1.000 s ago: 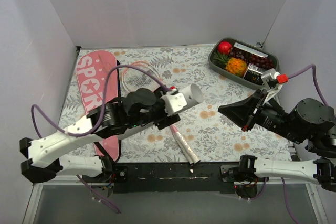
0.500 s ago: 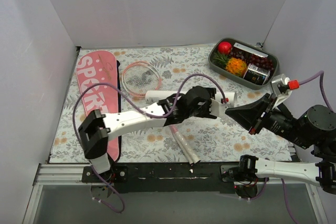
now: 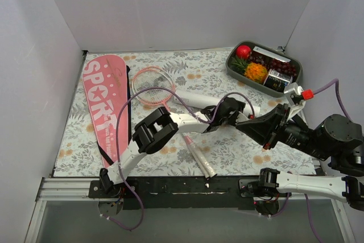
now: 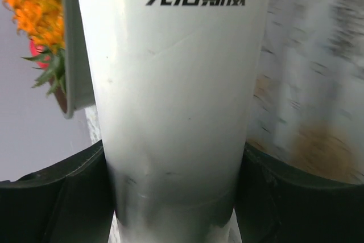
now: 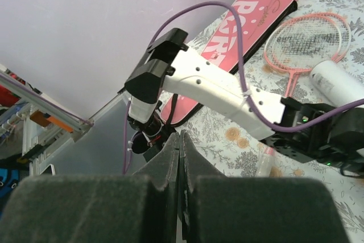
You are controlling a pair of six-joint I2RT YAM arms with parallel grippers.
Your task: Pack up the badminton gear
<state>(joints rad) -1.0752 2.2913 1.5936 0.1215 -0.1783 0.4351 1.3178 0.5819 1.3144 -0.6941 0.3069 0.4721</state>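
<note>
The long white tube (image 3: 194, 99) lies across the middle of the flowered cloth, and my left gripper (image 3: 233, 108) is shut on its right part. In the left wrist view the tube (image 4: 176, 83), printed with black characters, fills the gap between the black fingers (image 4: 51, 197). The pink-framed racket (image 3: 152, 83) lies left of the tube, its white handle (image 3: 199, 155) pointing to the near edge. At the far left rests the pink bag (image 3: 104, 95) with white letters. My right gripper (image 3: 241, 122) hovers shut and empty just right of the left one; its fingers (image 5: 170, 157) press together.
A grey tray (image 3: 230, 65) of colourful fruit stands at the back right corner; its rim (image 4: 71, 55) shows beside the tube in the left wrist view. White walls enclose the table on three sides. A black rail runs along the near edge.
My left arm has swung to the right with the tube, carrying it from the middle left toward the right gripper and lowering it. The right gripper stayed shut and shifted only slightly.
</note>
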